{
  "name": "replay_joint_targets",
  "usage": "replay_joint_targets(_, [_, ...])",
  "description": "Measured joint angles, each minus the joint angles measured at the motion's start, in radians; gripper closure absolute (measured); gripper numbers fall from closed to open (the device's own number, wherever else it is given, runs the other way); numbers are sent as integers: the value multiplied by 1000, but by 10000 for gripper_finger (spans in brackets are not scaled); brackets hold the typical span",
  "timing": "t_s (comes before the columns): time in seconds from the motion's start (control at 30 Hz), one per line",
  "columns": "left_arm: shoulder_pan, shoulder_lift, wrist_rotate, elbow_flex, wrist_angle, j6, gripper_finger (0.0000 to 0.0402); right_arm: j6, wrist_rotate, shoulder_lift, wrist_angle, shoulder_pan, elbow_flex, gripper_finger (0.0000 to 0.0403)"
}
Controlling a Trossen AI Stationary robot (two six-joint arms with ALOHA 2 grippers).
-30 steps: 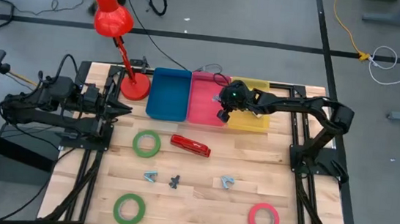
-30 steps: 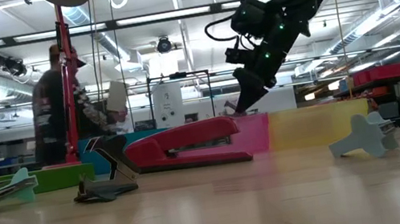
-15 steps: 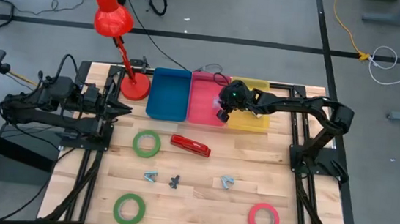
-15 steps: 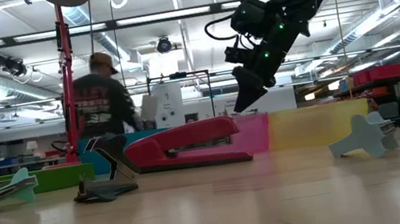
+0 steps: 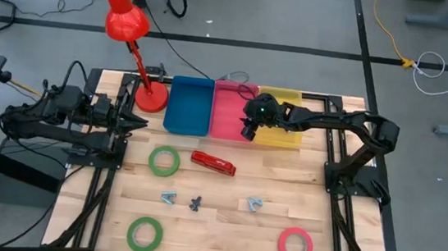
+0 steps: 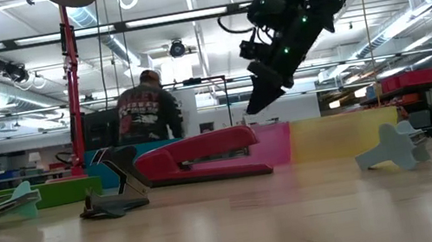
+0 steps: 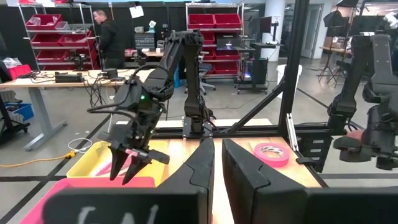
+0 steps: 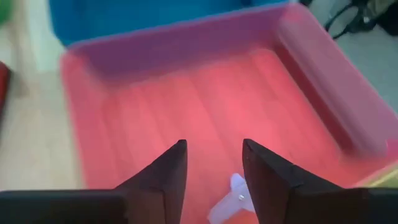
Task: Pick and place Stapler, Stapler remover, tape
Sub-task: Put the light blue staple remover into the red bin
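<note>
My right gripper (image 5: 247, 130) hangs open over the pink bin (image 5: 230, 101), fingers slanting down (image 8: 214, 165). A pale staple remover (image 8: 231, 198) lies on the bin's floor just below the fingers, which stand clear of it. On the table lie the red stapler (image 5: 213, 163), two light staple removers (image 5: 168, 197) (image 5: 254, 203) and a dark one (image 5: 195, 203). Two green tape rolls (image 5: 164, 161) (image 5: 144, 233) and a pink one (image 5: 295, 244) lie flat. My left gripper (image 5: 132, 122) waits shut at the far left (image 7: 217, 162).
A blue bin (image 5: 189, 106) and a yellow bin (image 5: 280, 121) flank the pink one along the far edge. A red desk lamp (image 5: 127, 21) stands on its base (image 5: 151, 98) at the far left. A person stands in the room beyond the table (image 6: 147, 110).
My right gripper has risen a little over the pink bin and shifted slightly toward the table's near edge, and its fingers have spread apart. The person behind the table has walked across the background.
</note>
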Motion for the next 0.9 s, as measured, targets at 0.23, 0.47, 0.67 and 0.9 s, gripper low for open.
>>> replay_joint_targets(0.23, [0, 0, 0, 0, 0, 0, 367, -4, -8, -87, -60, 93, 0, 243])
replay_joint_targets(0.47, [0, 0, 0, 0, 0, 0, 367, 23, -52, -195, -190, 198, 0, 243])
replay_joint_targets(0.67, [0, 0, 0, 0, 0, 0, 367, 86, -49, -262, -292, 293, 0, 243])
replay_joint_targets(0.9, [0, 0, 0, 0, 0, 0, 367, 167, -5, -275, -401, 421, 0, 243])
